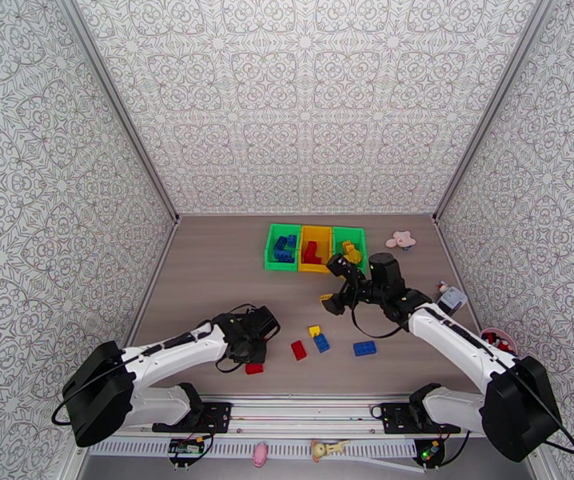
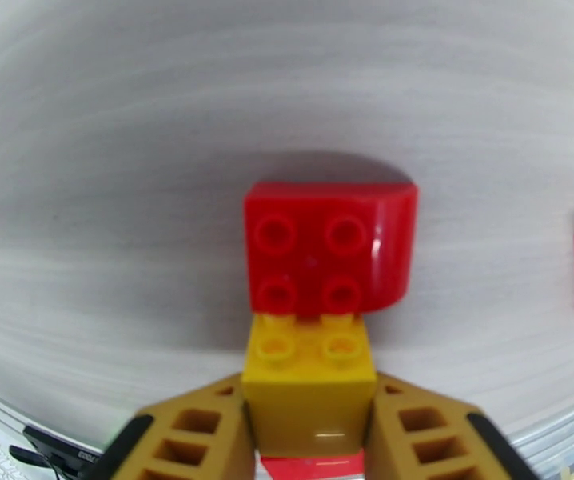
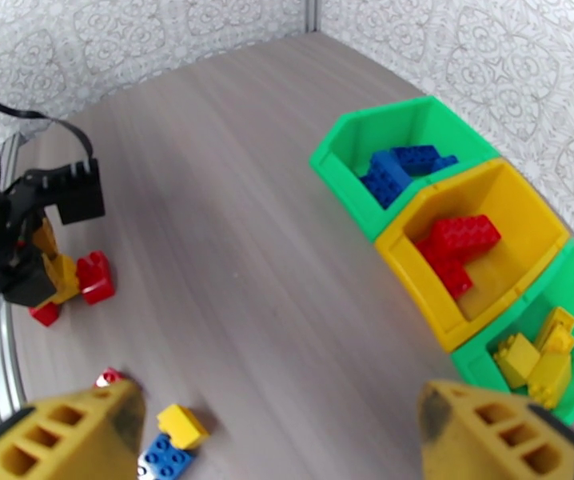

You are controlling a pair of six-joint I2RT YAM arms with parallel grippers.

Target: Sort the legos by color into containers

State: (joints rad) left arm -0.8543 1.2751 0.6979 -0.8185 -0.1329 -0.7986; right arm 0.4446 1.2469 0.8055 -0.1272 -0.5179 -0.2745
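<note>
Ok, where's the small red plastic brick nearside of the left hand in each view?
Top external: small red plastic brick just nearside of the left hand.
Left wrist: bottom edge, a sliver below the yellow plastic brick.
Right wrist: far left, beside that hand.
Shared landmark: the left hand.

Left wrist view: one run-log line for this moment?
left fingers shut on yellow lego | red lego just beyond it | right fingers open

Grey-white ornamental-patterned walls on three sides; aluminium corner posts; grey-brown wood-grain tabletop; even light.
</note>
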